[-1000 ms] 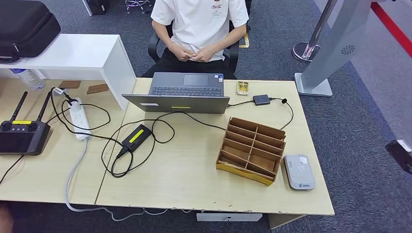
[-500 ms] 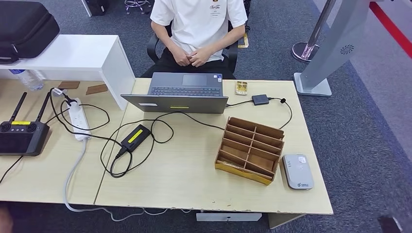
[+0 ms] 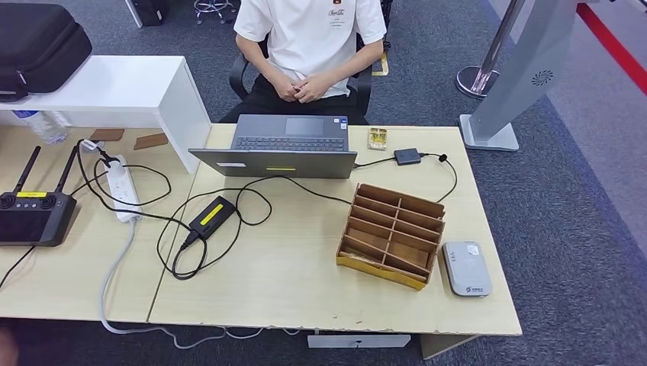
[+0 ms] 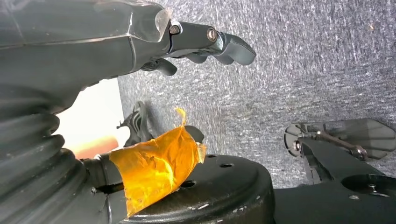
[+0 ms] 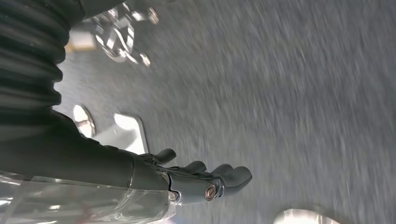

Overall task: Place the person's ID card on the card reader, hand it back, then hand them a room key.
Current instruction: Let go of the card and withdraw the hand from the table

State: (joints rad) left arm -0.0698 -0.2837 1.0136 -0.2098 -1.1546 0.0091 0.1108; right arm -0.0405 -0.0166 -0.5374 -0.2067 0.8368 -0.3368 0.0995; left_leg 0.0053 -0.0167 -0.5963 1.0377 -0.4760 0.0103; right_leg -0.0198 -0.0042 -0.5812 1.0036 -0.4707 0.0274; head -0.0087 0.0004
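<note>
The grey card reader (image 3: 466,268) lies flat near the table's right front corner. Beside it, on its left, stands a wooden slotted organizer (image 3: 392,235). A person in a white shirt (image 3: 309,34) sits behind the table with both hands clasped (image 3: 300,89) in the lap. My left hand (image 4: 205,42) hangs over grey carpet, fingers loosely bent, holding nothing. My right hand (image 5: 201,177) also hangs over carpet, fingers stretched out and apart, with nothing in it; that view is blurred.
An open laptop (image 3: 284,145) sits at the table's far edge in front of the person, with a small yellow item (image 3: 377,138) and a dark adapter (image 3: 407,156) to its right. Cables and a power brick (image 3: 212,216) cross the middle. A remote controller (image 3: 30,213) lies at far left.
My right arm's dark tip at the head view's right edge has dropped down and left that view. The head view has shifted slightly. The person and the table's things have stayed put.
</note>
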